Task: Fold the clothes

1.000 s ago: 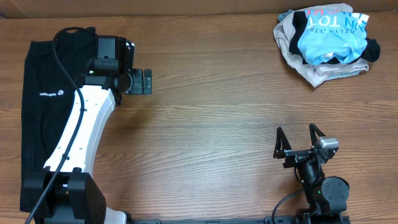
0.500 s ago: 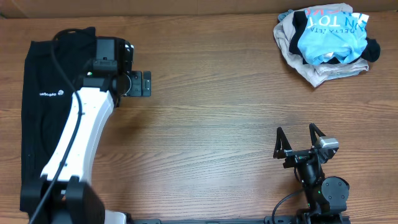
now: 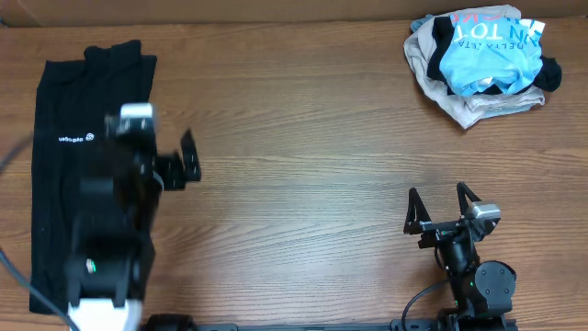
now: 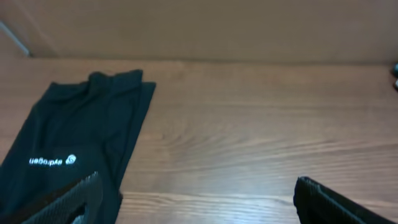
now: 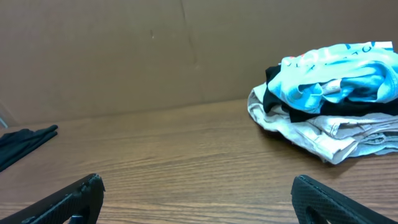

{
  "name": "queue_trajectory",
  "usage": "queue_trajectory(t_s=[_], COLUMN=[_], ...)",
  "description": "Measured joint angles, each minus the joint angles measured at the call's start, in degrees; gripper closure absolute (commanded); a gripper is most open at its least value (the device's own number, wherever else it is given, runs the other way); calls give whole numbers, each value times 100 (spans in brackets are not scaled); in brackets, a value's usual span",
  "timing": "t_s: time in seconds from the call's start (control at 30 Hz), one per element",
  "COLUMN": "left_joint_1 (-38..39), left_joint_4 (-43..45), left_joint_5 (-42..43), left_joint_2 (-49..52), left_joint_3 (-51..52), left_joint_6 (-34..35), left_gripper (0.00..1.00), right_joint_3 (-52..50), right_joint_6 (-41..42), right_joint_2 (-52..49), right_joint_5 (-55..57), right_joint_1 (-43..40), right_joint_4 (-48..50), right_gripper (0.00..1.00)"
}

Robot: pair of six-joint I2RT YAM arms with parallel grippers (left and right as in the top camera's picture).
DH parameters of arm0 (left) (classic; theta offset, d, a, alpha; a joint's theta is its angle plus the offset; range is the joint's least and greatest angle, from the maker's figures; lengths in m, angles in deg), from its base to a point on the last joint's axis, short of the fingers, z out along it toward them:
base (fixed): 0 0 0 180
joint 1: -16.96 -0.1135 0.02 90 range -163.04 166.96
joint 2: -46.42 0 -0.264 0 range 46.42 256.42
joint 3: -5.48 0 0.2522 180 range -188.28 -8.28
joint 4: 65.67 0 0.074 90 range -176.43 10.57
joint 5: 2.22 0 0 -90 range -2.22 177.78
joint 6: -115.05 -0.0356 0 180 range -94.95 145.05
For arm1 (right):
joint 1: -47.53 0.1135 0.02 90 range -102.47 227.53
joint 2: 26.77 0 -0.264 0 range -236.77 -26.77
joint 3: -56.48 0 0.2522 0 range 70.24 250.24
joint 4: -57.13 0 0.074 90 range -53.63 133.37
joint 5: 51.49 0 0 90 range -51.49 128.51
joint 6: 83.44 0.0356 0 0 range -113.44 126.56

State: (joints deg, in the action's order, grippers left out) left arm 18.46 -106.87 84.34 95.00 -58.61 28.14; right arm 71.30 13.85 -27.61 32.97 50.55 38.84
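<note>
Clothes: black garment (image 3: 87, 87) flat, long strip, left side of table (image 3: 303, 165), looks folded. Pile far right corner: T-shirt (image 3: 485, 57) crumpled atop beige cloth (image 3: 459, 106), not folded. Left gripper (image 3: 184, 161) spread, empty, blurred, just beside black garment. Right gripper (image 3: 444, 204) spread, empty, near edge. Step: between garments. Next: reach pile, pull T-shirt free, lay flat.

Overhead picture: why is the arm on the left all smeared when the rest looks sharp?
Overhead: the left arm is streaked, probably motion blur; the right arm and light blue T-shirt are crisp. Left wrist: all soft, the black garment logo fuzzy. Right wrist: fairly sharp, even light.
</note>
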Motion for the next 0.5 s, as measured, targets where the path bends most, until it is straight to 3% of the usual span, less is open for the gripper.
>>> queue_trajectory(t_s=[0.23, 0.5], left_joint_1=[-157, -258], left_joint_4=[1488, 2448], left_joint_5=[0, 22], left_joint_2=[-2122, -3713], left_joint_3=[2470, 3974], left_joint_6=[188, 538], left_gripper=[0, 0], right_joint_3=[0, 0], right_joint_6=[0, 2], right_joint_2=[0, -2], right_joint_5=[2, 4], right_joint_1=[2, 0], right_joint_4=[0, 4], right_gripper=[0, 0])
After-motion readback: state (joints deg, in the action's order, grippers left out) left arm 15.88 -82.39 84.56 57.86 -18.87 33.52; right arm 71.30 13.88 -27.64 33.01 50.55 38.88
